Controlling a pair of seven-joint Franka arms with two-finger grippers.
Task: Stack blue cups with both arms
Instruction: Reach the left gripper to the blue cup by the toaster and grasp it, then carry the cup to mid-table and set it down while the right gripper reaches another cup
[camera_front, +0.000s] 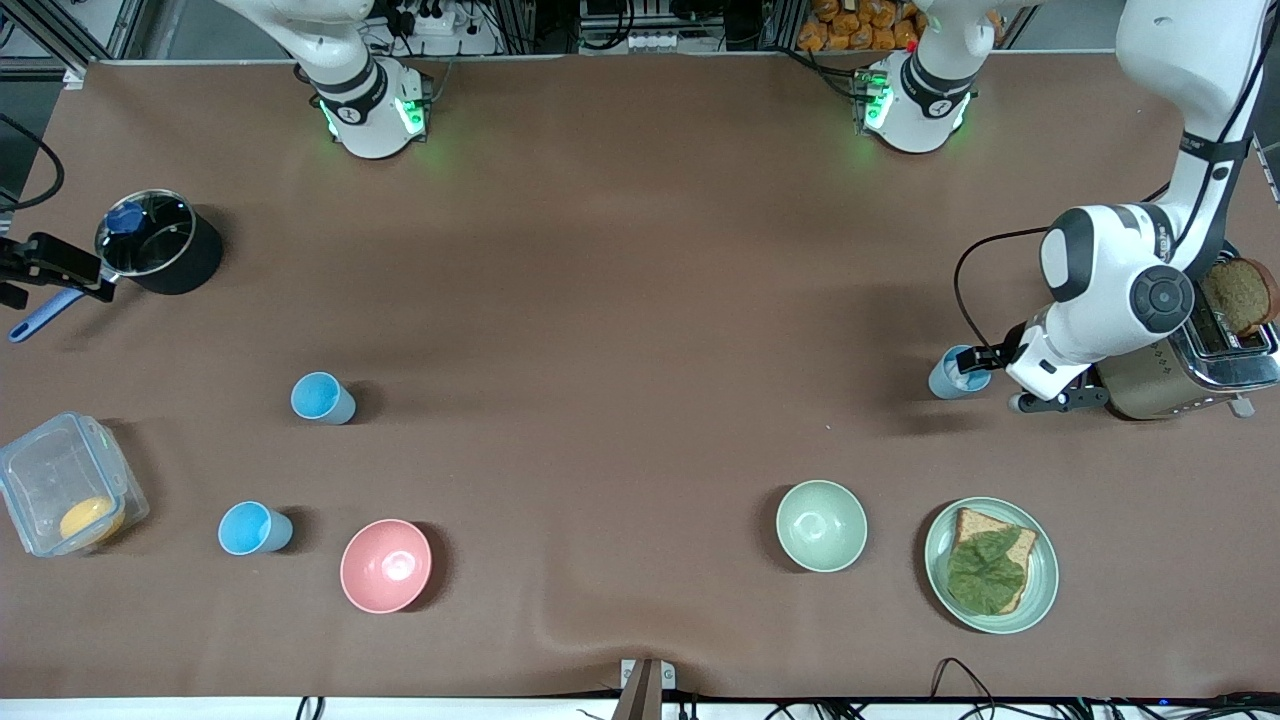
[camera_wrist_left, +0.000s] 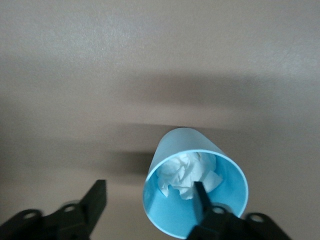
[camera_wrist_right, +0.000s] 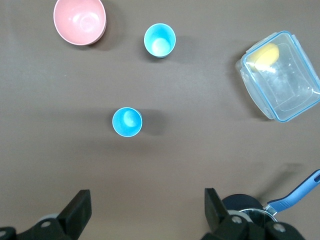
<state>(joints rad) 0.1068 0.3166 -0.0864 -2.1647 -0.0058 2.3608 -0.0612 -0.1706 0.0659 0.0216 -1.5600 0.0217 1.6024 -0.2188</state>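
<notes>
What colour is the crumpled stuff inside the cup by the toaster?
White, inside the blue cup; the left wrist view shows it best.

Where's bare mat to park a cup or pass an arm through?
Widest free patch: mid-table, between the cup toward the right arm's end and the cup at the left gripper, above the pink bowl and green bowl. Crowded: toaster and plate end; pot and container end.
</notes>
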